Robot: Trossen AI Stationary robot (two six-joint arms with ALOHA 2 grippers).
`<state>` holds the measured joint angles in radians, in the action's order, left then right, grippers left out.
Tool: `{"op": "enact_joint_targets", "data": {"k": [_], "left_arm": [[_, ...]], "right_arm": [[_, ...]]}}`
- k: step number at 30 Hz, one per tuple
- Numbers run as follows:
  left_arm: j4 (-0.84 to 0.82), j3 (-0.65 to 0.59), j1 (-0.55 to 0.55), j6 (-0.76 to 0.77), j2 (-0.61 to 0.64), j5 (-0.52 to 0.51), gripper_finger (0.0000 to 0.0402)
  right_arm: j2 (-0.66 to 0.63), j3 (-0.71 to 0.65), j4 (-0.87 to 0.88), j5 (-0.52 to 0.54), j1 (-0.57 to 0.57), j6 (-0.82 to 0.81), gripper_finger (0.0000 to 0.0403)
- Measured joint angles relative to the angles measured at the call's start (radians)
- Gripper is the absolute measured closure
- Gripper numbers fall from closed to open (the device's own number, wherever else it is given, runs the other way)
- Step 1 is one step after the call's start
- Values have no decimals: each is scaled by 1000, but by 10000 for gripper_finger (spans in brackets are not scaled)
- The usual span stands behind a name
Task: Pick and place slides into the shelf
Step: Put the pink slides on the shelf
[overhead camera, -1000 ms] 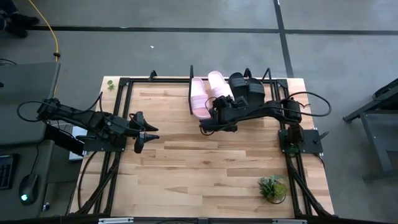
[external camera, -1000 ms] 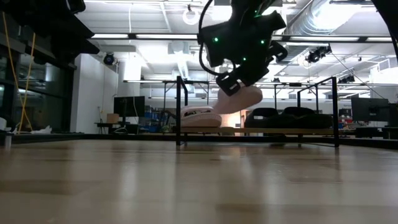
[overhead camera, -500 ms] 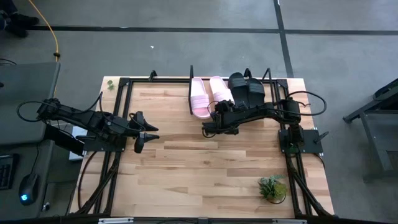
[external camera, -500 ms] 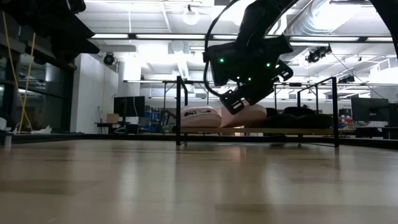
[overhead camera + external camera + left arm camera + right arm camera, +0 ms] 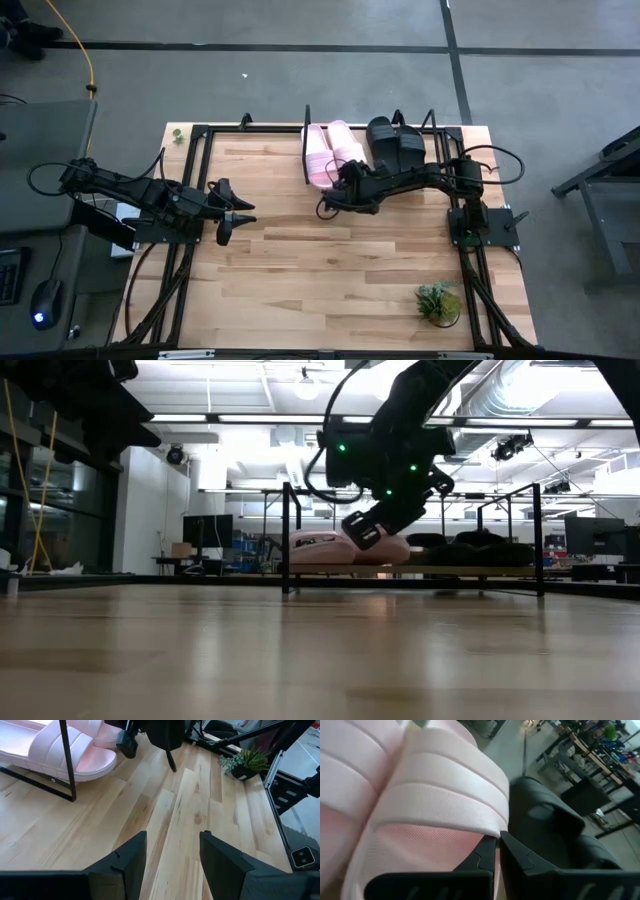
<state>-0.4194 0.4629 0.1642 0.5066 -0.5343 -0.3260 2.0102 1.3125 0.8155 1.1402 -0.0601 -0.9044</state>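
1. Slides are sitting on the shelf [image 5: 305, 160] at the far edge of the worktop [image 5: 320, 280]: two pale pink ones on its left part, two black slides [image 5: 395, 143] on its right part.
2. I am reaching my right gripper [image 5: 345, 183] to the near end of the second pink slide [image 5: 343, 145], the one lying between the first pink slide [image 5: 318, 158] and the black pair.
3. My right gripper's fingers [image 5: 480, 862] are pressing together on the edge of this pink slide's broad strap [image 5: 440, 795], so I am holding it by a pinch.
4. In the low view, this slide [image 5: 385, 548] is lying low at the shelf board [image 5: 410, 570], just beside the other pink one [image 5: 318, 546].
5. I am keeping my left gripper [image 5: 235, 210] over the left part of the worktop, well apart from the shelf, its fingers [image 5: 125, 862] spread and holding nothing.
6. Off near the right front corner, a small green plant [image 5: 438, 300] is standing.
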Motion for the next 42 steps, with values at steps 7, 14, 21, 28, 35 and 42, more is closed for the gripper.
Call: {"op": "enact_joint_targets", "data": {"k": [7,14,21,28,35,42], "left_arm": [[0,0,0,0,0,-1,234],[0,0,0,0,0,-1,234],[0,0,0,0,0,-2,234],[-1,0,0,0,0,-2,234],[-1,0,0,0,0,-2,234],[-1,0,0,-1,0,-2,234]], "right_arm": [[0,0,142,-8,12,-112,403],[-2,0,124,-57,15,-54,401],[-2,1,123,-96,6,-32,353],[-2,1,123,-91,10,-29,298],[-2,1,126,-86,30,-8,290],[-2,1,137,-97,35,15,290]]}}
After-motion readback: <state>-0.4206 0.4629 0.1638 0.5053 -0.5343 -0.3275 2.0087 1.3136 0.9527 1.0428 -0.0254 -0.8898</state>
